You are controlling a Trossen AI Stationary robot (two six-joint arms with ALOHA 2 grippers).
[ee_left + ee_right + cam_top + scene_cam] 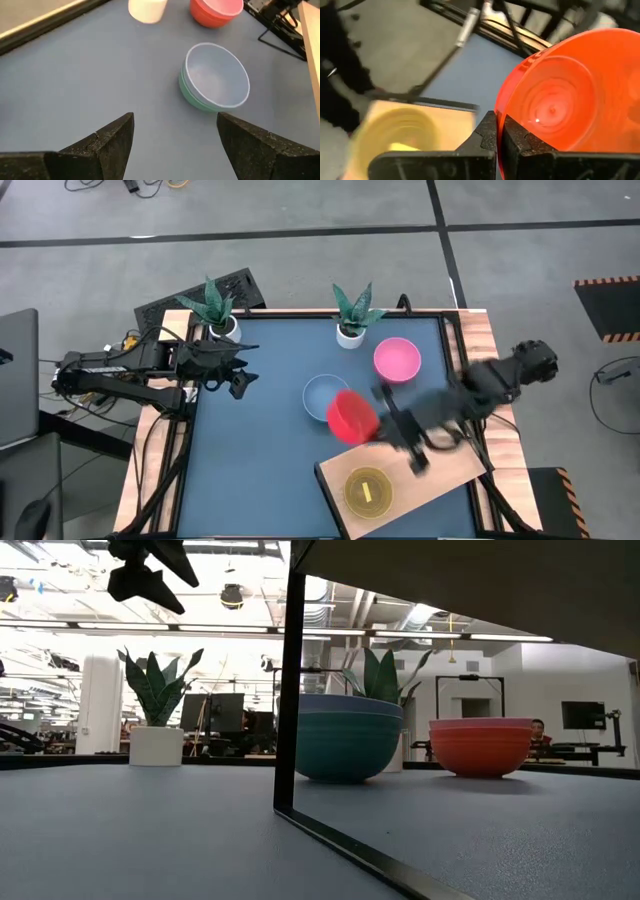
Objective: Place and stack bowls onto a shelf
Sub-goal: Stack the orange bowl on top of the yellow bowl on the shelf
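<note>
My right gripper is shut on a red bowl, held in the air off the shelf's far corner. The shelf is a pale wood board at the table's near right, and a yellow-green bowl sits on it. On the table, a light blue bowl is nested in a green one. A pink bowl stands farther back. My left gripper is open and hovers above the table's left side, apart from everything. My right gripper pinches the red bowl's rim between its two fingers, one on each side of the wall. The bowl is tipped on its side and lifted clear of the table and the shelf.
Two white plant pots stand along the far edge. The shelf rests on dark metal legs, and the board is bare to the right of the yellow-green bowl. Wooden rails run along the table's sides.
</note>
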